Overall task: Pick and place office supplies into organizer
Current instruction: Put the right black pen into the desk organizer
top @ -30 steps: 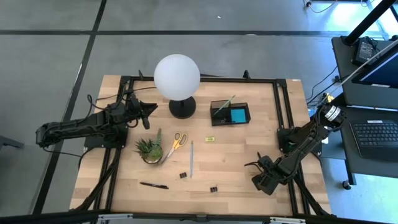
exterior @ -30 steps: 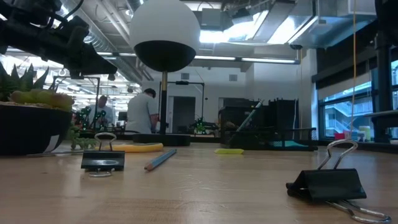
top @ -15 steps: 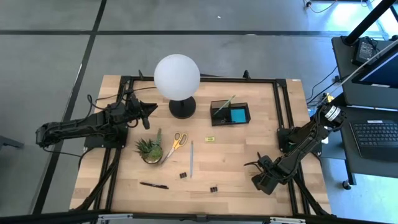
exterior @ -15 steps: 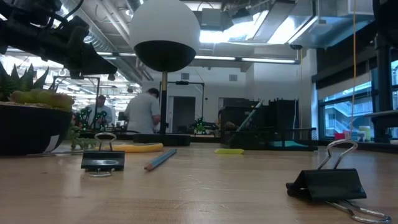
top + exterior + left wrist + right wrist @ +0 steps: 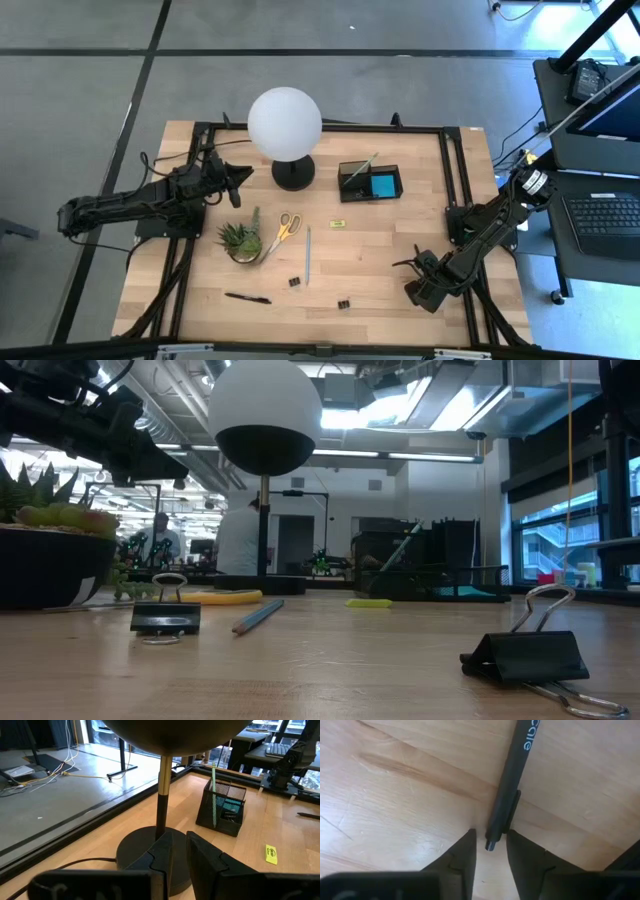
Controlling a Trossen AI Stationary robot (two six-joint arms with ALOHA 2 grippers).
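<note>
My right gripper (image 5: 413, 270) is low over the table's near right part, open. In the right wrist view its fingertips (image 5: 490, 842) stand on either side of the clip end of a black pen (image 5: 512, 780) lying flat on the wood. My left gripper (image 5: 238, 180) waits by the lamp base, its fingers a narrow gap apart (image 5: 179, 852). The black organizer (image 5: 370, 181) holds a blue pad and a green pen. Yellow-handled scissors (image 5: 283, 230), a pale pencil (image 5: 308, 255), a yellow piece (image 5: 338, 223), two binder clips (image 5: 294, 282) (image 5: 343, 303) and another black pen (image 5: 248, 297) lie on the table. My right gripper comes at the black pen's clip end (image 5: 495, 837) from above, fingers across the pen. Bare wood shows between one finger (image 5: 465, 850) and the pen. Whether the other finger (image 5: 520, 850) touches the clip, I cannot tell. The pen rests on the table.
A white globe lamp (image 5: 285, 122) on a round black base (image 5: 293, 173) stands left of the organizer. A green potted plant (image 5: 240, 240) sits beside the scissors. In the low view the binder clips (image 5: 165, 618) (image 5: 525, 655) lie nearest. A person moves in the room behind.
</note>
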